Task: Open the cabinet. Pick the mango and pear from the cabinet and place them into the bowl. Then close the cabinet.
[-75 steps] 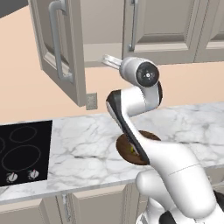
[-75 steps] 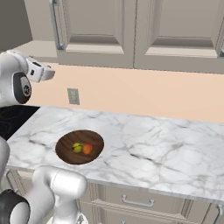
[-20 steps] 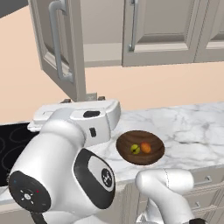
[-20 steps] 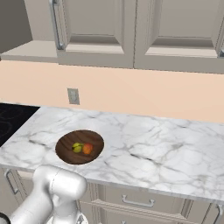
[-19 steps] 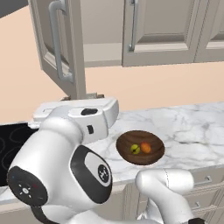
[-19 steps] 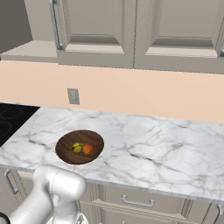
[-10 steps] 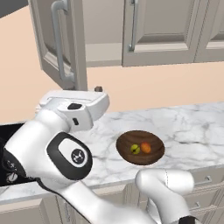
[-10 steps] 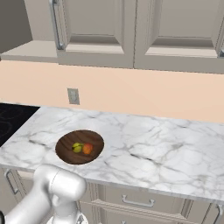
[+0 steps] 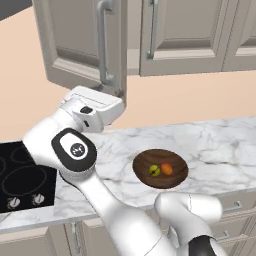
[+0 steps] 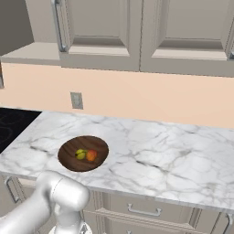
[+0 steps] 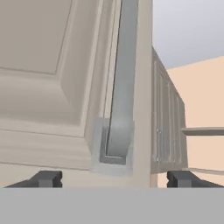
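The cabinet's left door [image 9: 75, 45] stands swung out toward me, its silver bar handle [image 9: 102, 40] near the free edge. The right door [image 9: 185, 30] is closed. My hand [image 9: 95, 109] sits just under the open door's lower corner. In the hand view my gripper [image 11: 114, 179] is open, its fingertips [image 11: 46, 178] spread either side of the handle's lower mount [image 11: 114, 148], not touching it. The dark wooden bowl [image 9: 145, 161] rests on the marble counter and holds a yellow-green pear [image 9: 155, 170] and an orange mango [image 9: 167, 169]. The bowl [image 10: 68, 157] also appears front left in the right base view.
A black cooktop [image 9: 20, 175] lies left of the counter. A wall outlet [image 10: 76, 100] sits on the peach backsplash. The open cabinet compartment [image 10: 23, 27] shows dark above its shelf floor [image 10: 32, 52]. Further closed wall doors [image 10: 192, 32] run to the right; drawers [image 10: 144, 211] sit below.
The arm swung from the door's edge side down and around to its front. Over the last second the hand rose to the door's lower corner. Bowl and fruit unmoved.
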Motion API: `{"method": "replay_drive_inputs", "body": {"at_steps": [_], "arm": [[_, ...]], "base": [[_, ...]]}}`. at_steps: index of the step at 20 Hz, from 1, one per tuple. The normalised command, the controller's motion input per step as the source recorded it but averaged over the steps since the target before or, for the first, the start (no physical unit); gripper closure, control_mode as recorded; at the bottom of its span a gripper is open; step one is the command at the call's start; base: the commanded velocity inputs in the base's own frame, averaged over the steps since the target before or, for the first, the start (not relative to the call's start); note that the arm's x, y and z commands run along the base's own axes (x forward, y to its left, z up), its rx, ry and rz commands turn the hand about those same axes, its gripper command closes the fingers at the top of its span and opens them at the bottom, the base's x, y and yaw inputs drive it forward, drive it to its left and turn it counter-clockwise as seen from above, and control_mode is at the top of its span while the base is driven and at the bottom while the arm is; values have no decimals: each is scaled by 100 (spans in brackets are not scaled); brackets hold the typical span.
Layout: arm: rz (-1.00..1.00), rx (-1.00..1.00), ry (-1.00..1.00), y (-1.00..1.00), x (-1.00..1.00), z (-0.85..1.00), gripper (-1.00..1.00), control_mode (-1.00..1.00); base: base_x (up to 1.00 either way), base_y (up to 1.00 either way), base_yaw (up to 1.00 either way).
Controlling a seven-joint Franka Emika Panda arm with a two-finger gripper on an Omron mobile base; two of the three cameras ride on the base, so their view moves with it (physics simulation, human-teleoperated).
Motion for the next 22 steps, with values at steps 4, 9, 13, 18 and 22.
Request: {"method": "replay_drive_inputs", "body": {"at_steps": [4, 9, 13, 18, 22], "arm": [[-8, 0, -16, -72, 100, -27, -100, -100], [-7, 3, -9, -74, 100, -5, -100, -100], [-5, 16, 0, -82, 96, 36, -100, -100], [-9, 20, 2, -84, 80, 72, -100, -100], [10, 26, -2, -100, 18, 19, -100, -100]], "base": [[0, 0, 0], [0, 0, 0], [0, 0, 0], [0, 0, 0], [0, 0, 0]]}}
